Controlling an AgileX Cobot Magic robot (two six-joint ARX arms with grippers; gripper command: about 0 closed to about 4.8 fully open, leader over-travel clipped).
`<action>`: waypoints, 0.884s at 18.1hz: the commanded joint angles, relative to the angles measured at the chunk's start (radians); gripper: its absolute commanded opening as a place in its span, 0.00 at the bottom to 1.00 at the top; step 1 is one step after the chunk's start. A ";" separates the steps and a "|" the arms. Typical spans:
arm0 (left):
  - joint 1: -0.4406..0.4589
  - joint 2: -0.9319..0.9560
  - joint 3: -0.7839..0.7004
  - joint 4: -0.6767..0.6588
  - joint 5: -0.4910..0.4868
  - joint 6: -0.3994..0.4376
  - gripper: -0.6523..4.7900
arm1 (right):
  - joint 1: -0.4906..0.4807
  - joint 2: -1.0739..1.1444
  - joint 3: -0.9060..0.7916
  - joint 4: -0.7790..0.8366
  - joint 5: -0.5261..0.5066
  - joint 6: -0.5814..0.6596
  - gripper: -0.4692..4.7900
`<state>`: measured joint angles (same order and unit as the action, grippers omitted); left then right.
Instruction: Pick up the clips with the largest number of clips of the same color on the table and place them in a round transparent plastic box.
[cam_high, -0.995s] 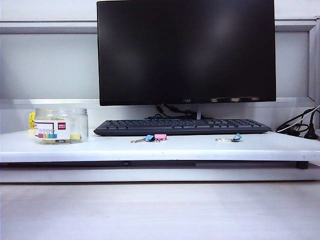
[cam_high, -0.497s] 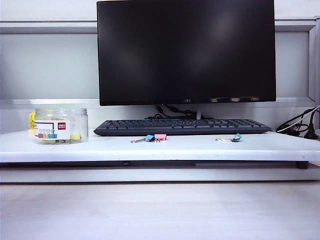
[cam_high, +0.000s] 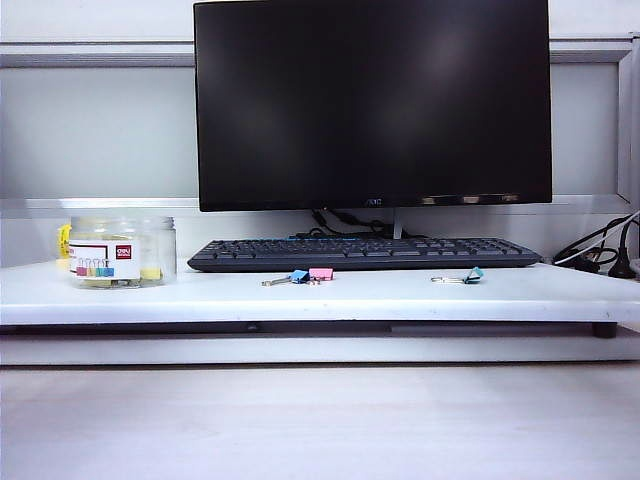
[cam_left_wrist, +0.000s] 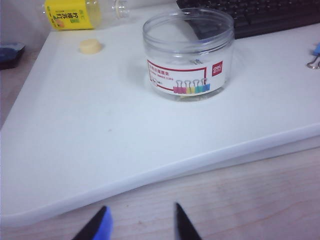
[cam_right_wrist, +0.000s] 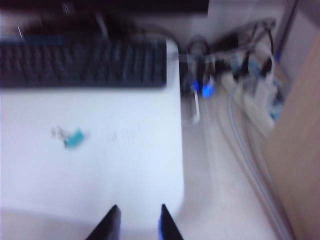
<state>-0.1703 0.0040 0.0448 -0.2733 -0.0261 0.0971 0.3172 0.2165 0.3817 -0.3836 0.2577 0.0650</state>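
Observation:
The round transparent plastic box (cam_high: 122, 252) stands at the left end of the white platform, its clip-picture label facing out; it also shows in the left wrist view (cam_left_wrist: 189, 52). Small yellow patches, the clips (cam_high: 150, 273), show low inside it through the wall. My left gripper (cam_left_wrist: 141, 214) hangs open over the wooden surface in front of the platform edge, well short of the box and holding nothing. My right gripper (cam_right_wrist: 139, 210) is open and empty above the platform's front right corner. Neither gripper appears in the exterior view.
A blue clip (cam_high: 298, 276) and a pink clip (cam_high: 321, 273) lie before the keyboard (cam_high: 360, 253); a teal clip (cam_high: 472, 275) (cam_right_wrist: 75, 139) lies further right. A yellow bottle (cam_left_wrist: 82, 12) and its cap (cam_left_wrist: 90, 46) lie behind the box. Cables (cam_right_wrist: 250, 85) crowd the right side.
Nothing differs in the exterior view across the three frames.

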 joint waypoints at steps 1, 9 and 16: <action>0.000 -0.003 -0.008 -0.008 0.005 0.000 0.44 | 0.001 -0.043 -0.068 0.097 -0.042 0.017 0.29; 0.000 -0.003 -0.008 -0.008 0.005 0.000 0.44 | 0.000 -0.168 -0.160 0.034 -0.069 0.013 0.29; 0.000 -0.003 -0.008 -0.008 0.004 0.000 0.44 | -0.005 -0.214 -0.179 -0.049 -0.024 0.014 0.29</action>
<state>-0.1703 0.0040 0.0444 -0.2729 -0.0261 0.0971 0.3122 0.0044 0.2073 -0.4435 0.2256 0.0784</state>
